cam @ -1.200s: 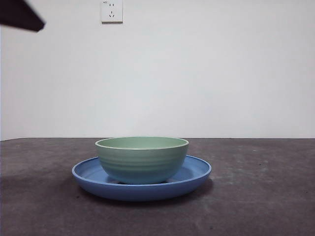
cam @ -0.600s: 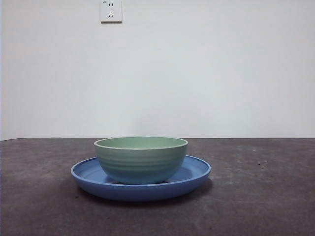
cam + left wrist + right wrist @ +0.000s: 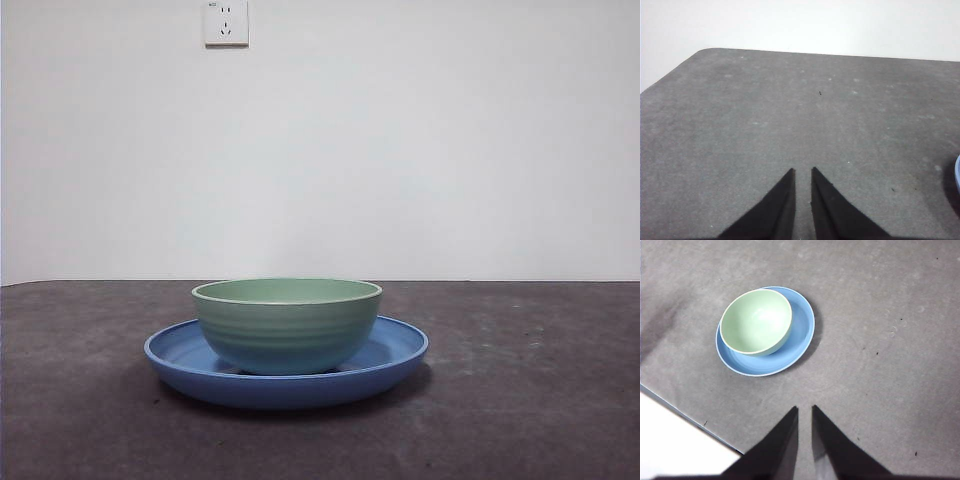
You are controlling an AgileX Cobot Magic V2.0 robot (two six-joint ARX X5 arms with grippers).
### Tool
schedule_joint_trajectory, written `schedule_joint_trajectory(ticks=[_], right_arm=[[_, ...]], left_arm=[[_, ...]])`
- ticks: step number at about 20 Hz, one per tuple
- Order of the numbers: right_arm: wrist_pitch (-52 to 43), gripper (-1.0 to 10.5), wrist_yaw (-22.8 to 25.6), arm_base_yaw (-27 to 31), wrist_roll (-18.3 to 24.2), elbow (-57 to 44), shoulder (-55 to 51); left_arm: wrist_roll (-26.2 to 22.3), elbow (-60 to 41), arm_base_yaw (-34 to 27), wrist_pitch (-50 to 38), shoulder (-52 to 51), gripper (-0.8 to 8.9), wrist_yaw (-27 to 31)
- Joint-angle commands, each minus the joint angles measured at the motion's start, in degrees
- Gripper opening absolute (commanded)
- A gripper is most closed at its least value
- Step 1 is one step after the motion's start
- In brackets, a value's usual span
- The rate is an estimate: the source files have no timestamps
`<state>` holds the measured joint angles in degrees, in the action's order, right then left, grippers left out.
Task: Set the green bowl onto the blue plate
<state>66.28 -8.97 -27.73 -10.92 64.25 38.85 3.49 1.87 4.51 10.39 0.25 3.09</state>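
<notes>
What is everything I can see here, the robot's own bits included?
green bowl: one, pale sage green, standing upright on the blue plate.
blue plate: one, glossy blue, on the table under the bowl.
table: one, dark grey, bearing the plate.
wall socket: one, white, high on the white wall behind.
left claw: one, black, over bare table, jaws nearly together, holding nothing.
right claw: one, black, above the table apart from the plate, jaws nearly together, holding nothing.

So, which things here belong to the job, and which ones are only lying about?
Belong to the job:
- green bowl, sitting on the plate
- blue plate, under the bowl

Only lying about:
- wall socket, on the wall behind
- grey table
</notes>
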Motion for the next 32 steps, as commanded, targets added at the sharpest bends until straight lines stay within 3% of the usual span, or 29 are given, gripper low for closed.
schedule_joint_trajectory(ticks=[1,14,17,19,22,26,32], right_arm=[[-0.6,0.4,0.1,-0.4,-0.2,1.0,0.3],[-0.7,0.4,0.3,-0.1,-0.2,0.9,0.3],[-0.9,0.4,-0.2,4.6,0.3,-2.2,-2.3],[-8.4,0.4,0.1,10.8,2.5,-9.4,-7.0],[-34.6,0.4,2.1,19.4,3.1,-26.9,-16.5],[-57.4,0.4,6.0,25.1,5.8,-47.5,-27.4],[-60.4,0.4,13.8,27.2,5.8,-59.6,-35.0]], left_arm=[[-0.4,-1.2,0.0,0.4,-0.1,0.51,0.1],[-0.4,-1.2,0.0,0.4,-0.1,0.51,0.1],[-0.4,-1.2,0.0,0.4,-0.1,0.51,0.1],[-0.4,-1.2,0.0,0.4,-0.1,0.51,0.1],[-0.4,-1.2,0.0,0.4,-0.1,0.51,0.1],[-0.4,-1.2,0.0,0.4,-0.1,0.51,0.1],[-0.4,-1.2,0.0,0.4,-0.1,0.51,0.1]])
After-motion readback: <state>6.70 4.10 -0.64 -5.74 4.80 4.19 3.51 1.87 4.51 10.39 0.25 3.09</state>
